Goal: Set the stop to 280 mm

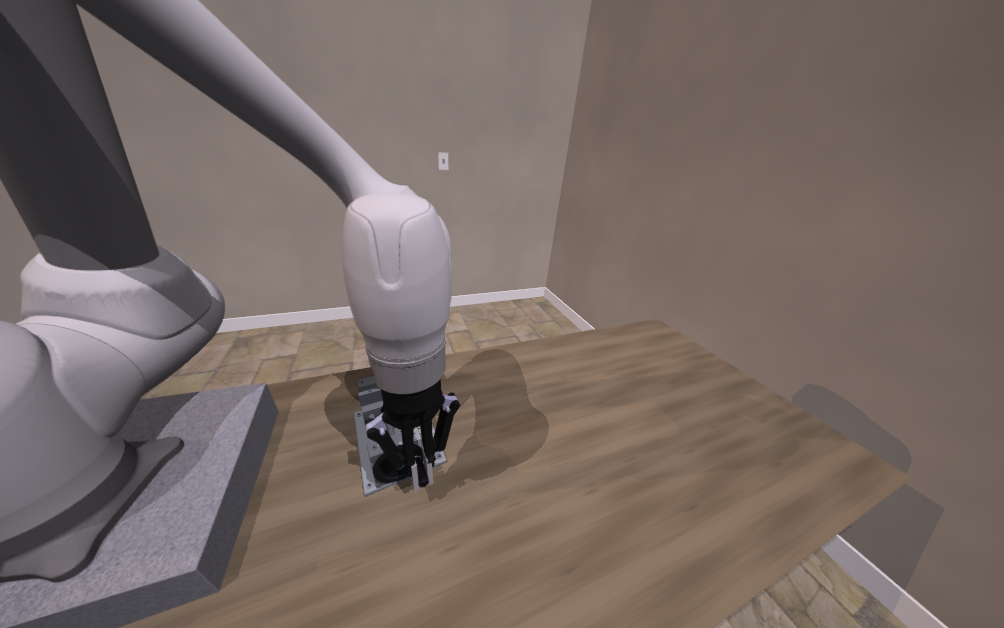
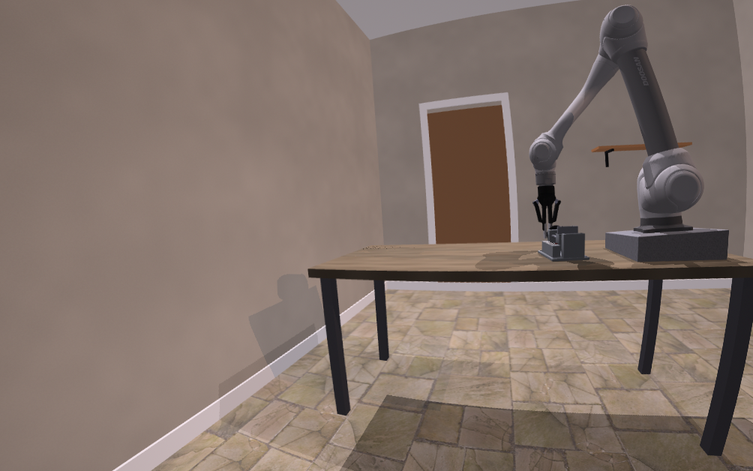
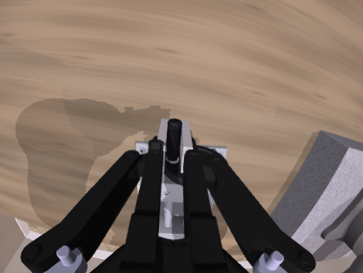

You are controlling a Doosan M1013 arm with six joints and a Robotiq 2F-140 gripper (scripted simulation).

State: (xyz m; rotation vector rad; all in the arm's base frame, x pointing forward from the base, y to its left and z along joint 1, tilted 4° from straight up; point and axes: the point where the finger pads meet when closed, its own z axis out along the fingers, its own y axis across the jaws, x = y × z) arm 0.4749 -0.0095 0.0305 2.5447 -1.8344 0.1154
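Nearest the wrist camera, the gripper (image 1: pixel 422 473) (image 2: pixel 547 229) (image 3: pixel 174 129) is pointing downward, its pale fingertips closing on the black crank handle (image 1: pixel 422 477) (image 3: pixel 174 130), one pad lying on either side. Just below, the dark handwheel (image 1: pixel 385 468) (image 3: pixel 210 153) is sitting at one end of the grey fixture (image 1: pixel 364 389) (image 2: pixel 572 245) (image 3: pixel 171 191), partly hiding behind the fingers. The fixture's base plate (image 1: pixel 362 451) (image 2: pixel 563 258) (image 3: pixel 141 149) is lying flat on the wooden table (image 1: pixel 629 459) (image 2: pixel 433 256) (image 3: pixel 174 56), with screws showing at its corners. The gripper is covering much of the fixture, so the stop's setting cannot be read, and the handwheel is not being released. Beside the fixture and apart from it, a grey stone-like block (image 1: pixel 222 481) (image 2: pixel 666 245) (image 3: pixel 304 174) is supporting the white and grey arm (image 1: pixel 396 296) (image 2: pixel 658 100), which is reaching up and over to the fixture. Farther off, a brown door (image 2: pixel 472 177) is standing in its white frame, and an orange-brown shelf (image 2: pixel 627 148) is hanging on the wall behind the arm.
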